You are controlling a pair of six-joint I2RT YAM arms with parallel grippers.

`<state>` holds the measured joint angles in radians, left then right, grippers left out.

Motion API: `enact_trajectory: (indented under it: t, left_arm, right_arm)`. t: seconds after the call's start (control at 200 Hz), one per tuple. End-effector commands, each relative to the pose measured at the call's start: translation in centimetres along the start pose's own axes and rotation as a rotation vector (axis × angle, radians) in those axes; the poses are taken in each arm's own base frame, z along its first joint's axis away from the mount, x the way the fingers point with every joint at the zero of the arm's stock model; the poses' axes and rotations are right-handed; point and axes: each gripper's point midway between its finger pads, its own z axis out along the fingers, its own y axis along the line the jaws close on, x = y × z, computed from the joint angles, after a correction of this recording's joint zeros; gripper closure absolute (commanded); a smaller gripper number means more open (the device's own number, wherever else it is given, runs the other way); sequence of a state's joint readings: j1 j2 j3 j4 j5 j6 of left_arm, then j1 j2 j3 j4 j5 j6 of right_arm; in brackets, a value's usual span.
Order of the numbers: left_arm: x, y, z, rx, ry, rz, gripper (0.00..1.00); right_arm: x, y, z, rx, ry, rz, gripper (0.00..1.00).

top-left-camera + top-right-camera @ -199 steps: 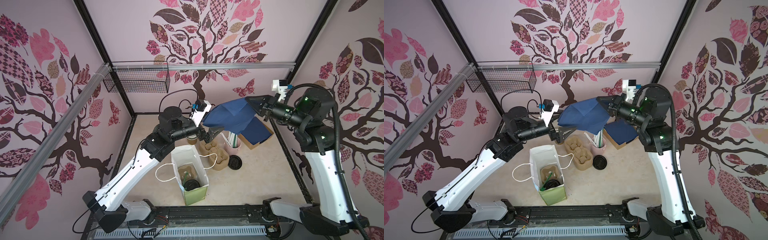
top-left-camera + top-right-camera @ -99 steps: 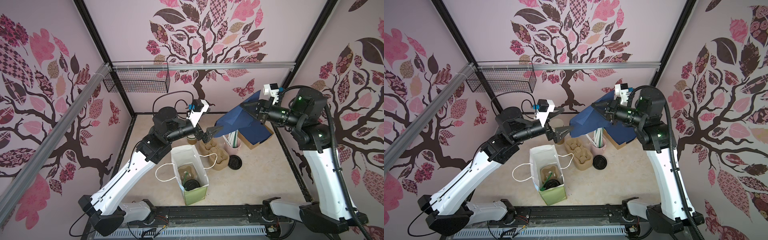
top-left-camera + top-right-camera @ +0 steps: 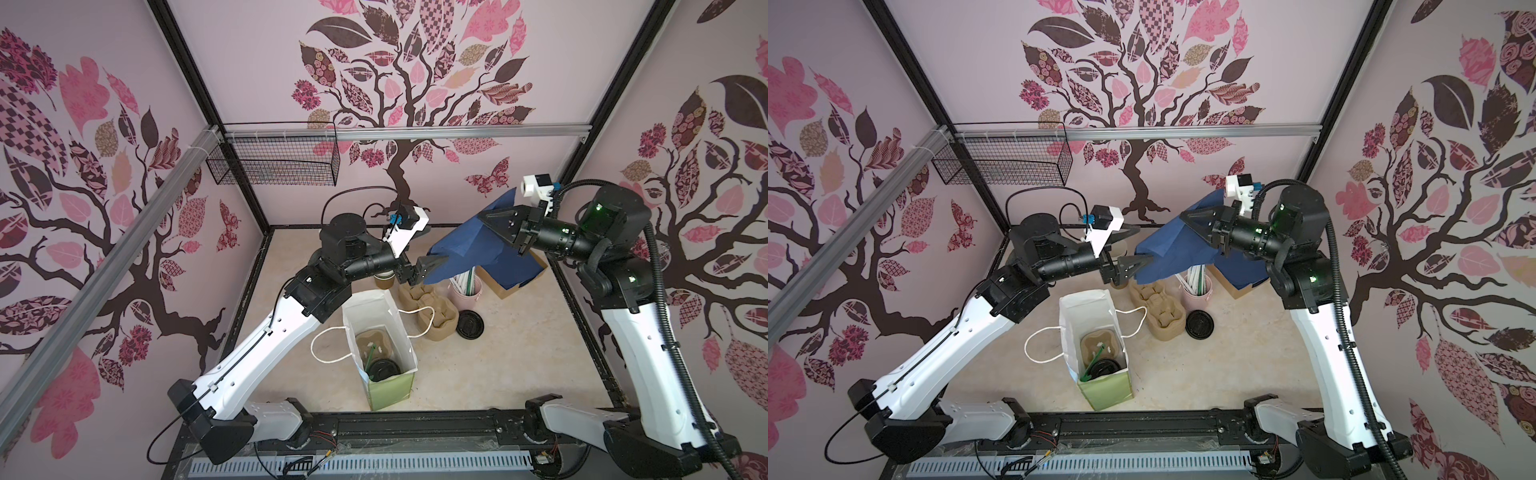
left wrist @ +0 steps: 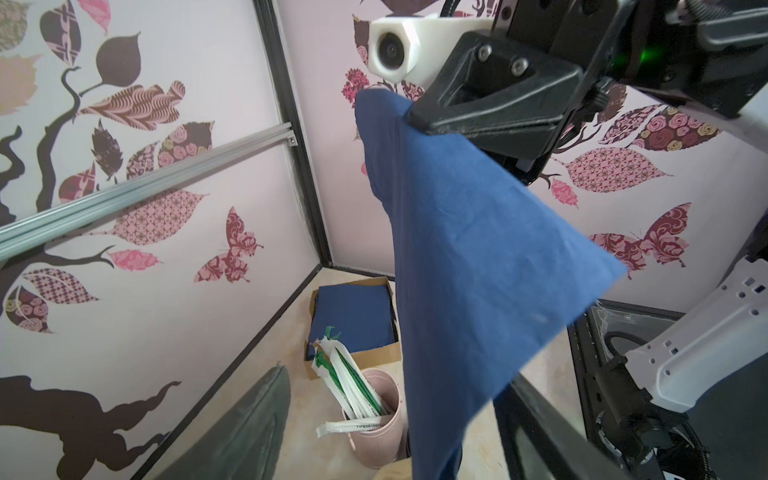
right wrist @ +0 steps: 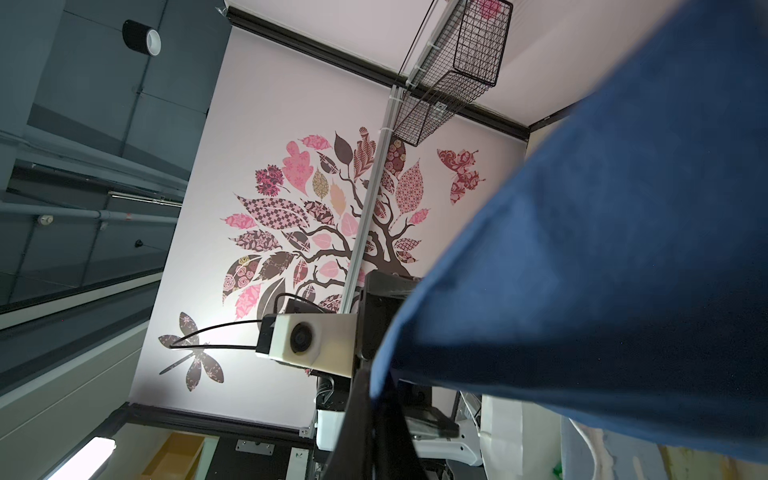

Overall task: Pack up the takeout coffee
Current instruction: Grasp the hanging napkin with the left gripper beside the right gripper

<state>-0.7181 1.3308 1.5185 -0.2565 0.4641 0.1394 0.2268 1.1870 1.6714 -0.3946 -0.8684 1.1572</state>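
The right gripper (image 3: 484, 217), a black two-fingered claw, is clamped tight on the top edge of a dark blue paper napkin (image 3: 461, 253). It holds the napkin in the air above the back of the beige tabletop (image 3: 519, 353). The sheet hangs down in a loose fold, slanting toward the left arm. The left gripper (image 3: 430, 268) has its jaws parted at the napkin's lower corner. In the left wrist view the blue sheet drops between its two fingers (image 4: 245, 424), which stand well apart.

The takeout coffee (image 3: 380, 368) is a paper cup seen from above, so only its round black plastic sip lid shows. It stands inside an upright white paper bag with a green front and white cord handles (image 3: 365, 301), near the front middle of the table. Inside the bag the cup sits at the near end of a brown moulded-pulp cup carrier (image 3: 372, 340). A thin green stick (image 3: 371, 356) leans beside it.

Behind the bag lies a stack of brown pulp carriers (image 3: 432, 309), with a loose flat black lid (image 3: 469, 323) just to its right. Farther back stands a pale pink cup holding paper-wrapped straws (image 3: 467, 286). Beside that cup is an open cardboard box of folded blue napkins (image 3: 503, 289), partly hidden under the raised sheet. A black wire basket (image 3: 274, 166) hangs from the rail on the back wall.
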Motion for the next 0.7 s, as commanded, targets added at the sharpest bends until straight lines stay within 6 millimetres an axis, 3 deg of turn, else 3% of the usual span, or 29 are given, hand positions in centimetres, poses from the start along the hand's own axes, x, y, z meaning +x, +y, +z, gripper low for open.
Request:
enact_trajectory:
  t: [0.0,0.27,0.505,0.68,0.695]
  left_arm:
    - [-0.3,0.0,0.5,0.015,-0.017,0.016,0.24]
    - [-0.1,-0.1,0.8,0.028,-0.031,0.002,0.49]
    - [-0.2,0.8,0.6,-0.03,-0.026,0.021,1.0]
    - [-1.9,2.6,-0.3,-0.154,-0.079,0.065,1.0]
    - [-2.2,2.8,-0.4,-0.167,-0.086,0.072,1.0]
  right_arm:
    - [0.8,2.7,-0.9,-0.085,0.006,-0.052,1.0]
    - [0.8,3.0,-0.9,-0.101,0.007,-0.051,1.0]
    - [1.3,3.3,-1.2,-0.108,0.018,-0.056,1.0]
    - [2.4,1.3,-1.6,-0.047,0.031,-0.071,1.0]
    - [2.5,1.0,-1.6,-0.035,0.031,-0.076,0.95]
